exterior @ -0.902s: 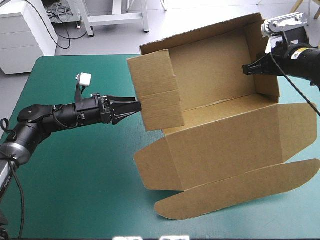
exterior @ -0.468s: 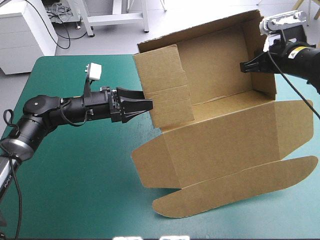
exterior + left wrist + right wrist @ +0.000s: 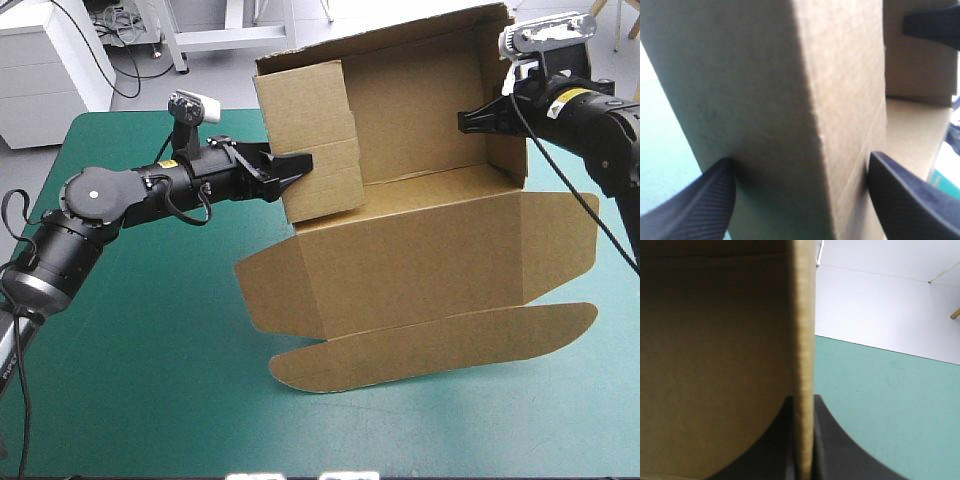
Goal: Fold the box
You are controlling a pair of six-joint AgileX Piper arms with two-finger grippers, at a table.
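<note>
The brown box (image 3: 420, 270) stands tipped up at the far middle of the table, its walls raised and its front panel and rounded lid flap (image 3: 440, 345) spread toward me. My left gripper (image 3: 296, 166) is open, its fingers astride the left end wall (image 3: 310, 140). In the left wrist view that wall (image 3: 790, 100) fills the gap between the left gripper's (image 3: 801, 159) fingers. My right gripper (image 3: 468, 121) is shut on the right end wall (image 3: 507, 120). The board's edge (image 3: 803, 330) runs up from between the right gripper's (image 3: 803, 401) fingers.
The teal-green cover (image 3: 150, 350) shows to the left of the box and in front of it. The box's back wall (image 3: 420, 50) leans out over the table's far edge. A black finger of the right gripper (image 3: 935, 27) appears across the box in the left wrist view.
The box has shifted left and toward the far edge and tipped up more. My left gripper has advanced onto the left end wall. My right gripper moved left with its wall.
</note>
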